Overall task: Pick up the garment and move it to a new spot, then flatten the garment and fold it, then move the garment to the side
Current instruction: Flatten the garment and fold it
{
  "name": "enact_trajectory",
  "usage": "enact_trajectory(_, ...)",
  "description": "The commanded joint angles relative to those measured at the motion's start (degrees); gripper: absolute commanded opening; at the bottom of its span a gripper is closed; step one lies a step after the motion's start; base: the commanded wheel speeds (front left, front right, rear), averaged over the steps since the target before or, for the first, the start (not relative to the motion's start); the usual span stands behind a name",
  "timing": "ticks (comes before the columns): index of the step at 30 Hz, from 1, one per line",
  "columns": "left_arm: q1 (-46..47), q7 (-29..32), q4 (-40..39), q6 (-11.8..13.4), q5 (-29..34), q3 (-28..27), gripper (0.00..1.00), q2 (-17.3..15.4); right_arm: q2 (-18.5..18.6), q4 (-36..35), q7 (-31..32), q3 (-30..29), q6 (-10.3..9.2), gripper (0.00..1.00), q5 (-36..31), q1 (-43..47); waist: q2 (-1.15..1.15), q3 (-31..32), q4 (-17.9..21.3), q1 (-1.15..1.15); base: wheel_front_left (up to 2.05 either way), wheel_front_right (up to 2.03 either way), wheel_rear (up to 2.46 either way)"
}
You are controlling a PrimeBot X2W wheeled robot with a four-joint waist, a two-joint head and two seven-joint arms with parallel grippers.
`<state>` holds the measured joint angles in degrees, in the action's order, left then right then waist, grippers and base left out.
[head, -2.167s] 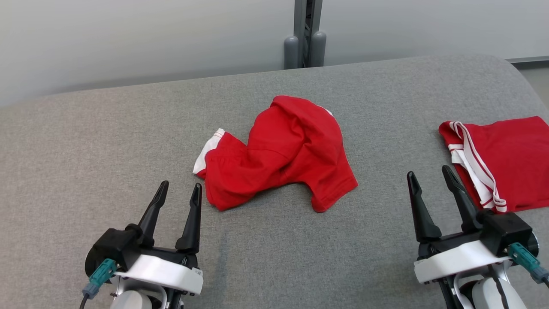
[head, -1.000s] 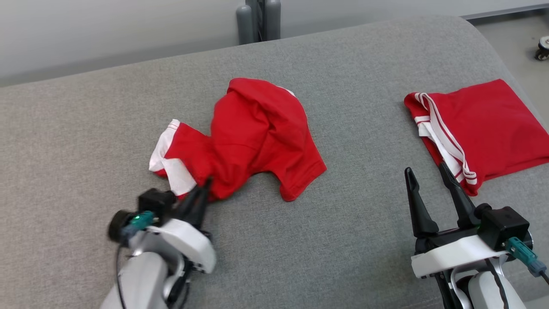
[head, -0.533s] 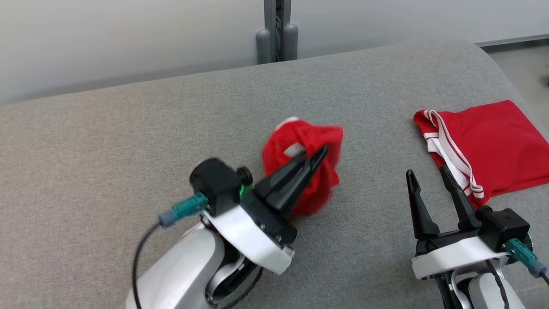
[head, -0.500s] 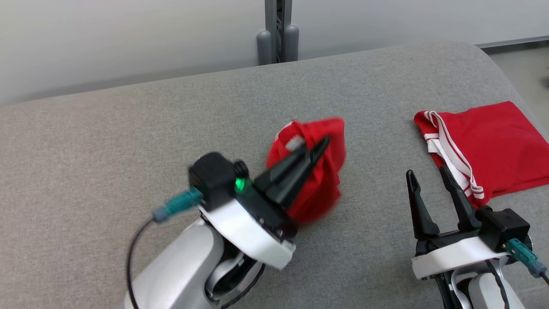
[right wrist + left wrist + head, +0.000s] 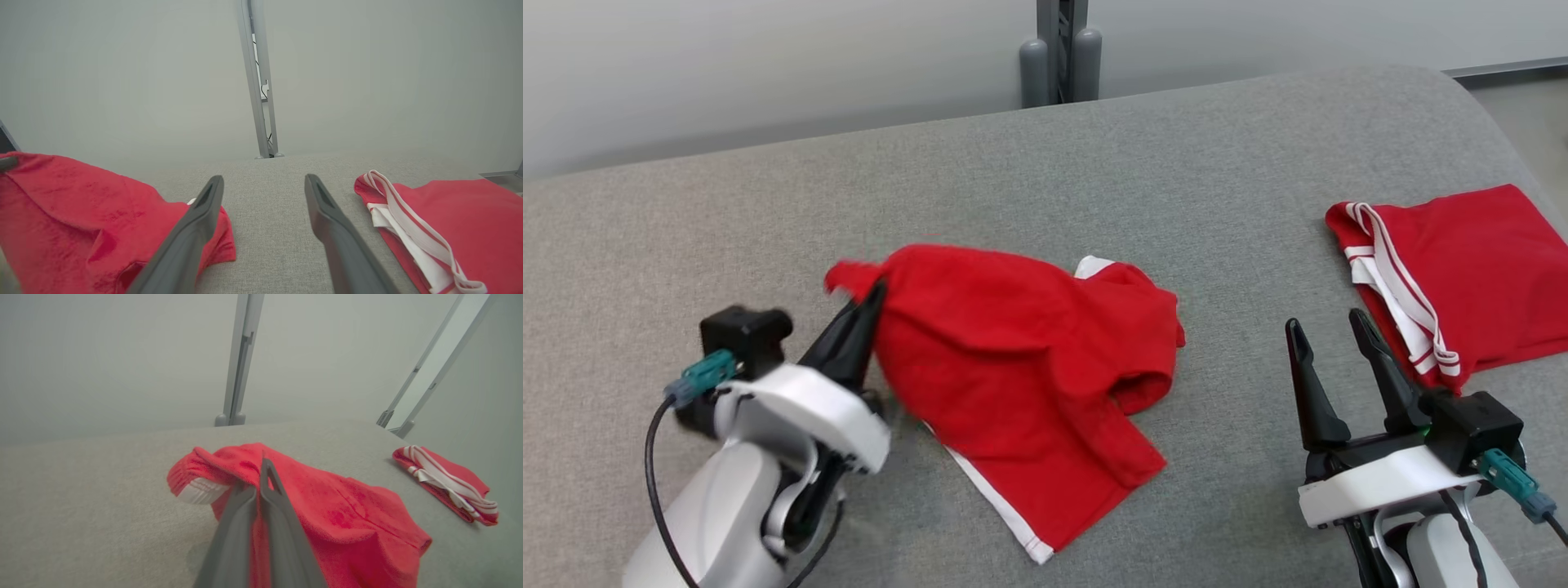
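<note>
Starting on the left: got the left gripper (image 5: 872,294) pinched fully closed on one bunched corner of the red garment (image 5: 1029,359), holding that corner up off the grey cushion (image 5: 1094,163). Same story from the left wrist view, with red cloth squeezed right at the fingertips and a bit of white trim off to their left. Moving to the middle: rest of the garment draped down and resting on the cushion, rumpled, one white-edged hem pointing toward the near edge. So calling the pick-up basically done and the move to a new spot probably mid-way, though no telling the intended spot from here. Definitely not flattened yet, not folded, not set aside, so most of the job left to do. Further right: right gripper (image 5: 1323,325) spread wide, holding nothing, hovering off to the garment's right and not touching it. Probably needed soon for the spreading-out bit. Far right: second red piece (image 5: 1478,261) with white stripes, looking folded already, lying flat near the cushion's end.
</note>
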<state>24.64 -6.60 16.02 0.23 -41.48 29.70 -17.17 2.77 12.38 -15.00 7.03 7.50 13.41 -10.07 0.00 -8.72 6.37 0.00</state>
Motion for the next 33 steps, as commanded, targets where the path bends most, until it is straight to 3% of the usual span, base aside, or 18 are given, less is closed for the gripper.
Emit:
enact_trajectory(1, -0.86, 0.06, 2.71, 0.50, 0.12, -0.31, 0.00, -0.94, 0.29, 0.11, -0.31, 0.00, -0.03, 1.00, -0.30, -0.71, 0.00, -0.37, -0.29, 0.00, 0.00, 0.00, 0.00)
enact_trajectory(7, -1.19, -0.76, 16.19, 1.63, 0.17, -0.66, 0.00, -1.21, 0.28, 0.38, -0.22, 0.34, -0.03, 1.00, -1.14, -1.09, 0.00, -0.75, -1.63, 0.00, 0.00, 0.00, 0.00)
enact_trajectory(8, -0.92, -1.43, 17.62, 1.65, 0.23, -0.68, 0.12, -0.93, 0.29, 0.48, -0.21, 0.45, -0.03, 1.00, -1.24, -1.19, 0.00, -0.69, -1.81, 0.00, 0.00, 0.00, 0.00)
enact_trajectory(9, -0.53, -2.41, 18.63, 1.64, 0.22, -0.89, 0.99, -0.60, 0.29, 0.51, -0.21, 0.58, -0.03, 1.00, -1.29, -1.22, 0.00, -0.61, -2.01, 0.00, 0.00, 0.00, 0.00)
enact_trajectory(17, 0.66, -7.49, 21.17, -0.84, 0.46, -2.12, 1.00, 1.23, 0.29, 0.70, -0.04, 1.06, -0.03, 1.00, -1.40, -0.15, 0.00, 0.66, -4.28, 0.00, 0.00, 0.00, 0.00)
enact_trajectory(24, -4.36, -8.54, 10.67, 0.20, 5.33, -7.83, 1.00, 1.58, 0.29, 0.69, 0.46, 0.93, -0.03, 1.00, -1.39, 1.66, 0.00, 2.45, -6.78, 0.00, 0.00, 0.00, 0.00)
enact_trajectory(33, -15.08, -8.54, 1.24, -0.77, 10.83, -13.29, 1.00, 5.99, 0.28, 2.70, 1.34, -0.01, -0.03, 1.00, -0.86, 2.77, 0.00, 3.81, -9.50, 0.00, 0.00, 0.00, 0.00)
